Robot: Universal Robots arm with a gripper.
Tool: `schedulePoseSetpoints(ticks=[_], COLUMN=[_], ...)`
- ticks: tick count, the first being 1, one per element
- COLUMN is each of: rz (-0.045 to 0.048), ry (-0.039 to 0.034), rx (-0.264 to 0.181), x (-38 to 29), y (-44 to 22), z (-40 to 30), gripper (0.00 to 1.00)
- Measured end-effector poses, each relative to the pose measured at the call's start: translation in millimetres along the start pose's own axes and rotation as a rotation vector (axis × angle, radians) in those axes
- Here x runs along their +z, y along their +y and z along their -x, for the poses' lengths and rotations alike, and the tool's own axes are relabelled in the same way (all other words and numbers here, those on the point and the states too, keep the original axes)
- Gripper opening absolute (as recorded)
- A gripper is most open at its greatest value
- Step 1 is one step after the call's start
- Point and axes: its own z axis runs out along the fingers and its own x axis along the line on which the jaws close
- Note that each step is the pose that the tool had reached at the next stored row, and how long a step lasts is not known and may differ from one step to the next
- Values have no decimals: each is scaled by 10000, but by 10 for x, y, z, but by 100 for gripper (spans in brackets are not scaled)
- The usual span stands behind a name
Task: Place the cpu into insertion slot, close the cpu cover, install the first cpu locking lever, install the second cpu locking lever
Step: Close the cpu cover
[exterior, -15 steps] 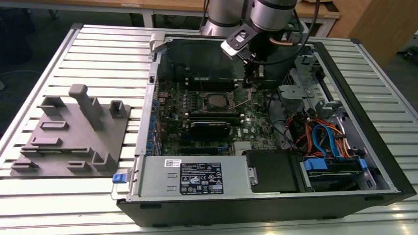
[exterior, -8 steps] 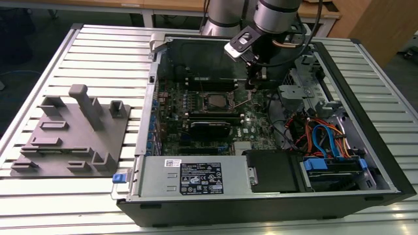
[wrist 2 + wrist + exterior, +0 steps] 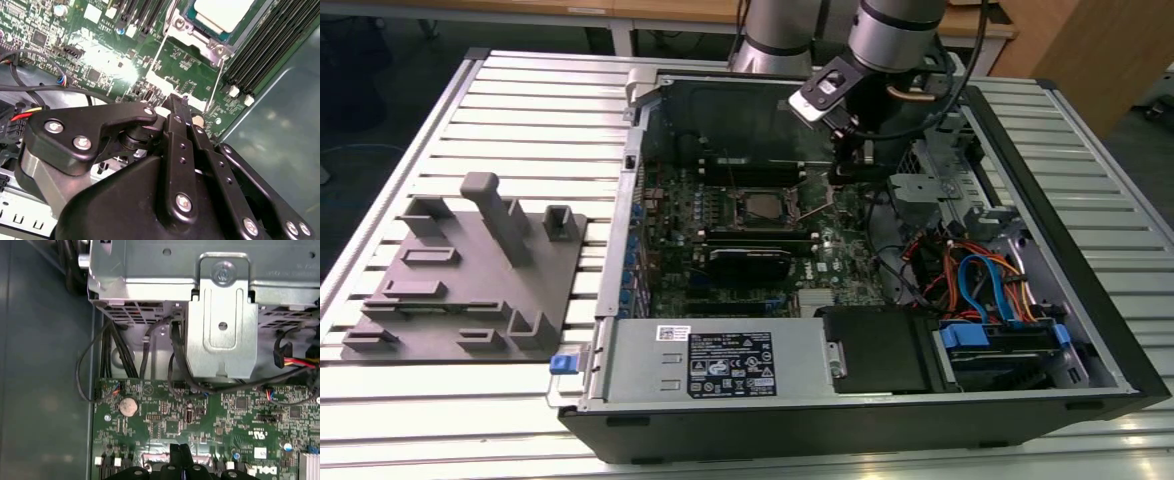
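We see the cpu [image 3: 222,12], a flat square chip with a pale silver top, seated in its socket on the green motherboard [image 3: 100,55] inside the open case [image 3: 854,425] on the counter [image 3: 520,100]. The tool [image 3: 177,102] hovers nearby, black fingers pressed together, pinching nothing visible.

The cpu [image 3: 222,12], a flat square chip with a pale silver-grey top, sits level in its socket on the green motherboard, near the middle of the open case in the exterior view [image 3: 758,207]. The cpu cover [image 3: 191,36], a thin silver-grey metal frame, stands open beside it, the chip left uncovered. Two thin wire locking levers [image 3: 156,59] run out past the socket's sides over the board.
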Motion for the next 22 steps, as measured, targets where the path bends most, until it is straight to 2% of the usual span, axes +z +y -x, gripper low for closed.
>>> schedulePoseSetpoints(ticks=[9,19,22], rz=[0,0,0], ry=[0,1,0], rx=[16,17,16], x=[23,115,125], y=[102,126,120], z=[-8,-24,-24], gripper=[10,10,10])
